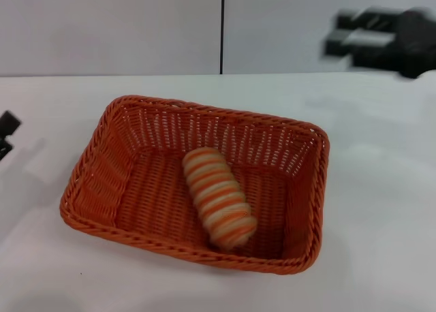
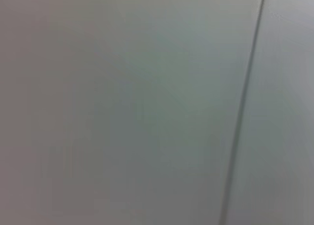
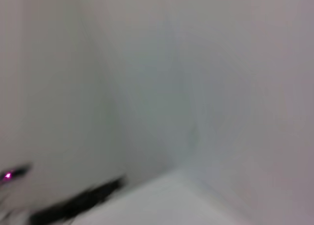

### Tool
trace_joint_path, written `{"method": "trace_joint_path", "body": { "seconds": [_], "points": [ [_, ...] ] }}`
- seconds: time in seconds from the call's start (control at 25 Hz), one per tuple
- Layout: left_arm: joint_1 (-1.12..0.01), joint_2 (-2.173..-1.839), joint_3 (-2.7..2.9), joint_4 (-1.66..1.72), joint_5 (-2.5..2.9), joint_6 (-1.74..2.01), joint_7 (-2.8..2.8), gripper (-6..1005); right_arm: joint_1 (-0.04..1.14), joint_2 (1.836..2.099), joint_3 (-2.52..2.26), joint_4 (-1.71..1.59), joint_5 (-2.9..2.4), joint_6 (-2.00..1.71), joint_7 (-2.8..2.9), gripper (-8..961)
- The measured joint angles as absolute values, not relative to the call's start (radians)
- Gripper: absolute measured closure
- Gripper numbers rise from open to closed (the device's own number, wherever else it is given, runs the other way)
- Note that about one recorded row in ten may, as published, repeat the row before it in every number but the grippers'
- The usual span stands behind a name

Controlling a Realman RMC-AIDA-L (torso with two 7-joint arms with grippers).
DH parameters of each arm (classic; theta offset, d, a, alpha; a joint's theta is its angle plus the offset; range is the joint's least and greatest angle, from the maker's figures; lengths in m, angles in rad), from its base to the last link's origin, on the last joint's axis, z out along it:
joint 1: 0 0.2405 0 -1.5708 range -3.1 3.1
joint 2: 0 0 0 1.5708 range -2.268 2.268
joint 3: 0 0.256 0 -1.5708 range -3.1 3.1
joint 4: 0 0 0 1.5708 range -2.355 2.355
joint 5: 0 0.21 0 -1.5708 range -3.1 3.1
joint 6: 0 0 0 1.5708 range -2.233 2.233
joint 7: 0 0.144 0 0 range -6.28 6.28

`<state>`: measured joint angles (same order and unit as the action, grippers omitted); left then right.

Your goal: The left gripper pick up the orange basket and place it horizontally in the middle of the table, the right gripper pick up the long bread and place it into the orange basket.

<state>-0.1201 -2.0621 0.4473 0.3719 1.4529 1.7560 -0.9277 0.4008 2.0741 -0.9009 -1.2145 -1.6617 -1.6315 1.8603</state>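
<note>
One orange basket (image 1: 129, 169) sits mid-table (image 1: 381, 210), long side running left to right. One long bread (image 1: 218, 197) lies inside it, pointing slantwise from back-left to front-right. Right gripper (image 1: 354, 41) is raised at the far right, left gripper (image 1: 7, 131) at the left edge; both claws are spread.

Orange basket (image 1: 136, 162): showing solid orange woven wicker throughout. Long bread (image 1: 218, 196): wearing cream with orange-brown crosswise stripes. Table (image 1: 381, 189): showing plain white; right gripper (image 1: 361, 41): appearing black.
</note>
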Motion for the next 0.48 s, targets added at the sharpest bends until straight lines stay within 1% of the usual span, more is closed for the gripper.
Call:
{"method": "trace_joint_path", "body": {
  "seconds": [0.04,0.08,0.12,0.2,0.24,0.28,0.48],
  "points": [
    [-0.114,-2.063,0.421,0.358,1.453,1.757,-0.896,172,0.33,2.075,-0.852,-1.152,-1.541,-1.615,1.744,345],
    [-0.111,-2.063,0.386,0.335,1.453,1.759,-0.857,172,0.33,2.075,-0.852,-1.152,-1.541,-1.615,1.744,317],
    [-0.109,-2.062,0.359,0.315,1.452,1.76,-0.834,172,0.302,2.074,-0.824,-1.108,-1.481,-1.614,1.682,288],
    [-0.102,-2.062,0.293,0.273,1.452,1.767,-0.775,172,0.266,2.074,-0.76,-0.984,-1.385,-1.615,1.565,288],
    [-0.092,-2.063,0.245,0.256,1.452,1.771,-0.74,172,0.248,2.073,-0.687,-0.844,-1.313,-1.62,1.415,288],
    [-0.092,-2.063,0.245,0.256,1.452,1.771,-0.74,172,0.248,2.073,-0.687,-0.844,-1.313,-1.62,1.415,288],
    [-0.079,-2.063,0.168,0.23,1.452,1.773,-0.695,172,0.259,2.074,-0.52,-0.524,-1.226,-1.615,1.049,288]
  ]
}}
